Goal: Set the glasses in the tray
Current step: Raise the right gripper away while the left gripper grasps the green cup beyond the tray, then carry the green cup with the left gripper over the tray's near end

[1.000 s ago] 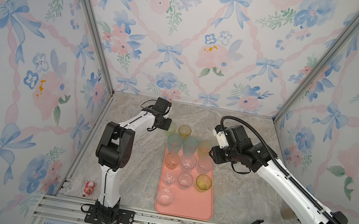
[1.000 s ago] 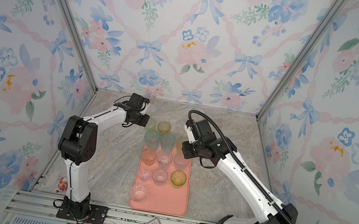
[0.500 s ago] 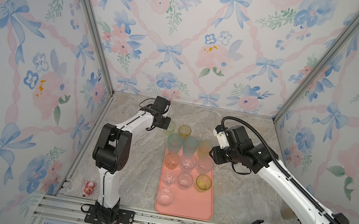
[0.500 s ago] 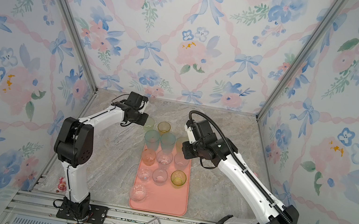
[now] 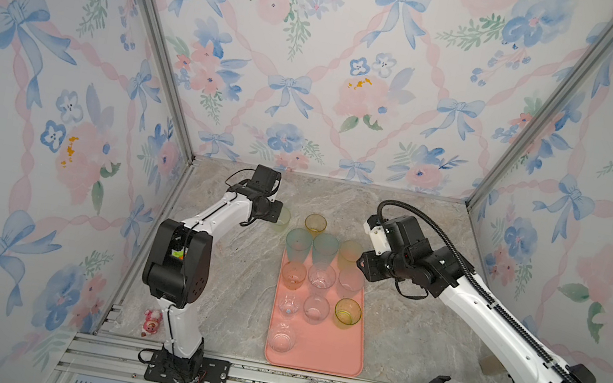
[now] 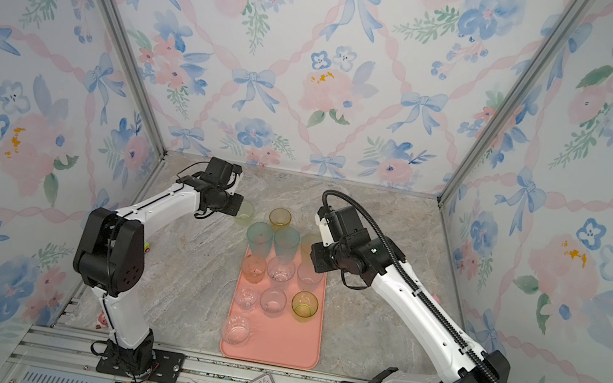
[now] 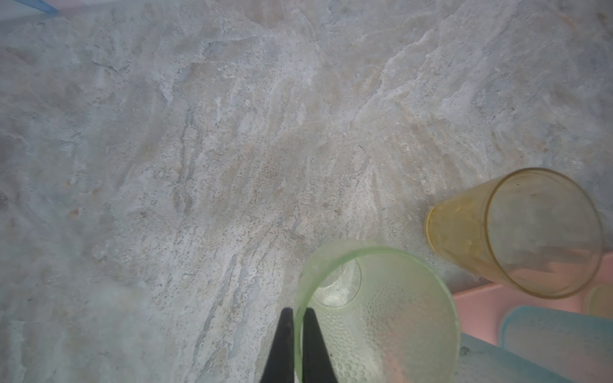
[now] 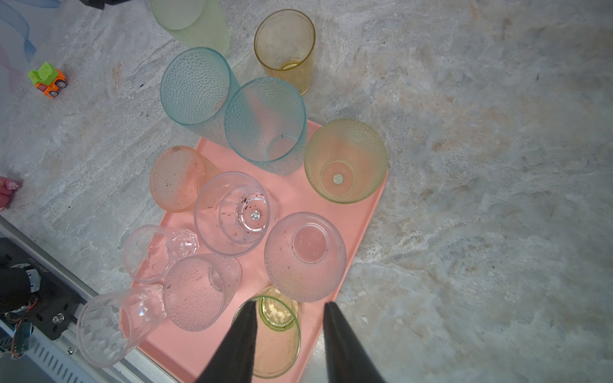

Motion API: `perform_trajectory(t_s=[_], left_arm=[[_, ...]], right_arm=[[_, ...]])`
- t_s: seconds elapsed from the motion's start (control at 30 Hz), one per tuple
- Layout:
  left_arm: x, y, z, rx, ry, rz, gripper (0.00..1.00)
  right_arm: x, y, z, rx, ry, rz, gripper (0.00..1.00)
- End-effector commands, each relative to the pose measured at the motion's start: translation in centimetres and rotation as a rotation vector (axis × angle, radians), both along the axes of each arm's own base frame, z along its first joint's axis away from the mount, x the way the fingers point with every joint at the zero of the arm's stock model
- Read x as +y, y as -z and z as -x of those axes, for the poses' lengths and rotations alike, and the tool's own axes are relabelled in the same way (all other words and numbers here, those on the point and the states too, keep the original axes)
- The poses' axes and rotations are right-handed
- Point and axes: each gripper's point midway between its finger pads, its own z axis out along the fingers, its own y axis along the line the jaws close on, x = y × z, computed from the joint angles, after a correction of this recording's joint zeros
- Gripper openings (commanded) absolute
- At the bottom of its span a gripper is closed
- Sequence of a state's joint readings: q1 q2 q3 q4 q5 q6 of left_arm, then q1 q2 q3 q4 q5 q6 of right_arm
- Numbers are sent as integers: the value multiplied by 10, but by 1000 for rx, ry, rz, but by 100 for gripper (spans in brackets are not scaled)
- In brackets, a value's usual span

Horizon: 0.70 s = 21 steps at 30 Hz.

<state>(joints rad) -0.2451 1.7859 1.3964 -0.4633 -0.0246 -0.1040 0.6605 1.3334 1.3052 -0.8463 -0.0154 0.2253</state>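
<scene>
Notably, left end effector point(image 7: 298, 313) pinches the dimpled pale-green tumbler point(image 7: 381, 318) by its rim; right end effector point(image 8: 290, 305) stands parted, empty.

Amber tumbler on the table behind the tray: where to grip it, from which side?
Likely the rim wall, from above: one finger inside, one outside. The amber tumbler stands upright, mouth open. Take its far or right wall; teal tumblers crowd the near side, and the pale green tumbler in the left gripper is at its left.
</scene>
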Motion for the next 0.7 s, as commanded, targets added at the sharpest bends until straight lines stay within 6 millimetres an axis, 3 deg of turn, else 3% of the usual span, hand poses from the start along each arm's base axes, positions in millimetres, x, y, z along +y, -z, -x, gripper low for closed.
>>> perform_trajectory(t_s=[0.0, 0.4, 0.67], left_arm=[[7, -27, 8, -60, -6, -3, 0], [9, -78, 45, -164, 3, 50, 0], [-16, -104, 84, -177, 100, 63, 0]], right_arm=[[-5, 0, -1, -8, 23, -12, 37], [-18, 9, 0, -2, 57, 4, 37], [-42, 18, -10, 13, 140, 2, 37]])
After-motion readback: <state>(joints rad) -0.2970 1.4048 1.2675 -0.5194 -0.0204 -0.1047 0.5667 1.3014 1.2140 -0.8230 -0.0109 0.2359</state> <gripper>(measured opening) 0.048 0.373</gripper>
